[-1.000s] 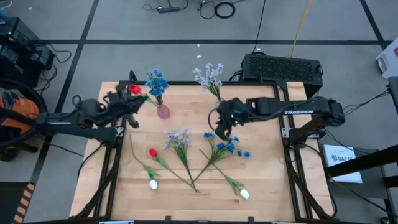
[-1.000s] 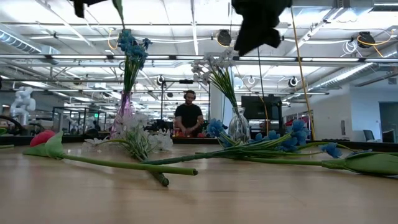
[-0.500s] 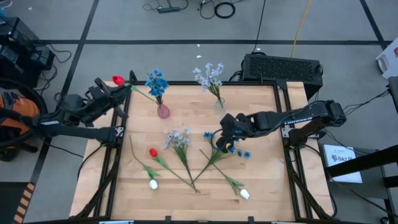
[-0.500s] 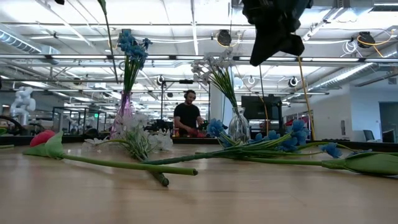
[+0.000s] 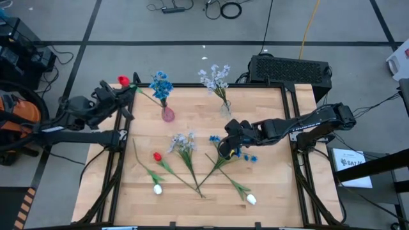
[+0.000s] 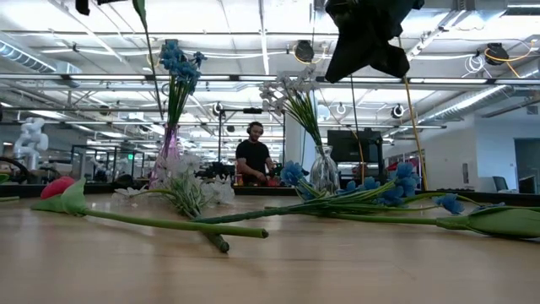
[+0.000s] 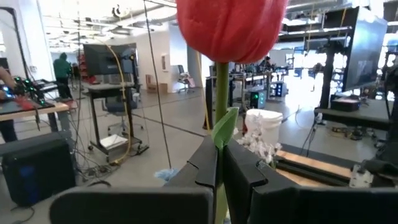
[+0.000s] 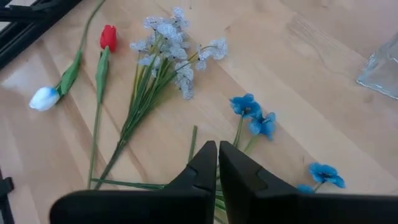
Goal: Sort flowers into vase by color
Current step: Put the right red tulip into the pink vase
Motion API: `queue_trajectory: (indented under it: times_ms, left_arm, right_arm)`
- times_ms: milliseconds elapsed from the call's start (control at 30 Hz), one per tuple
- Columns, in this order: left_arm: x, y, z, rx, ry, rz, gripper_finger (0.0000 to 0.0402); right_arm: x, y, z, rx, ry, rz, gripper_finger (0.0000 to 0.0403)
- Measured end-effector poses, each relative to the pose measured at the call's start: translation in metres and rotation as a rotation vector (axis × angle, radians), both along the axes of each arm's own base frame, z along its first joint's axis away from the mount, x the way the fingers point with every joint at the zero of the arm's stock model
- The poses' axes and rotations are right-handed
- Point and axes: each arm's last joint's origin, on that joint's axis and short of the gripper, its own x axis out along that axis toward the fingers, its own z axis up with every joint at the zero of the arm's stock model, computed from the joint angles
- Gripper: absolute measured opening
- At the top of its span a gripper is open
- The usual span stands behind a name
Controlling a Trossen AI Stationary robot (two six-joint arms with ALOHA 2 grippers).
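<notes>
The right gripper (image 5: 225, 148), low over the wooden table (image 5: 275, 185), has its fingers shut on nothing above the loose bright blue flowers (image 5: 238, 152), which still need a lift toward the pink-based vase (image 5: 167, 114), while the left gripper (image 7: 221, 163) clamps the red tulip stem off the table's far left corner.

Loose flowers (image 5: 192, 156) before two vases (image 5: 168, 115)

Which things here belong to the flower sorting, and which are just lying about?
Job: red tulip held in the shut left gripper; blue flowers under the shut right gripper; pink vase; clear vase; lavender spray; white tulip.
Lying about: black box; floor cables.
</notes>
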Motion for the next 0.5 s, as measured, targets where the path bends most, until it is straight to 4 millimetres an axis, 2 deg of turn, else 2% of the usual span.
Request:
queue_trajectory:
  times_ms: [267, 500]
  left_arm:
    - [0.004, 0.002, 0.001, 0.005, -0.009, -0.006, 0.0015]
    - [0.016, 0.004, -0.002, 0.002, 0.035, -0.003, 0.0015]
  right_arm:
    - [0.002, 0.000, 0.002, 0.004, -0.027, -0.001, 0.0010]
    - [0.003, 0.000, 0.002, 0.003, -0.037, 0.003, 0.0011]
